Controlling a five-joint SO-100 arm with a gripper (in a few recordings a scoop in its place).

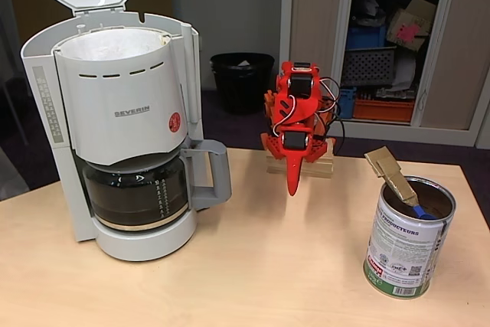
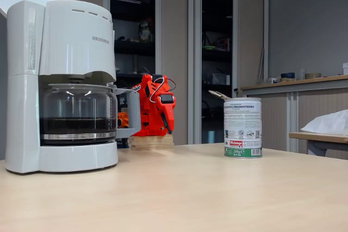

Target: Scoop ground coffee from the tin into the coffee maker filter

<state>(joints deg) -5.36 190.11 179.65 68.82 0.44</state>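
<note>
The tin (image 1: 406, 246) stands upright at the table's right, also seen in the other fixed view (image 2: 242, 129). A blue scoop (image 1: 422, 211) with a tan wrapped handle (image 1: 391, 171) leans inside it, over dark ground coffee (image 1: 394, 195). The coffee maker filter (image 1: 115, 42), white paper, lines the basket of the SEVERIN machine (image 1: 130, 105) at the left, whose lid is up. My red gripper (image 1: 294, 185) hangs folded at the table's far edge, pointing down, shut and holding nothing, well apart from tin and machine. In the low fixed view the gripper (image 2: 168, 126) shows behind the machine's carafe handle.
A glass carafe (image 1: 138, 189) with a grey handle sits under the basket. The arm's wooden base (image 1: 300, 166) is at the back edge. A black waste bin (image 1: 241, 78) and open cupboards stand behind the table. Bare tabletop (image 1: 276, 258) lies between machine and tin.
</note>
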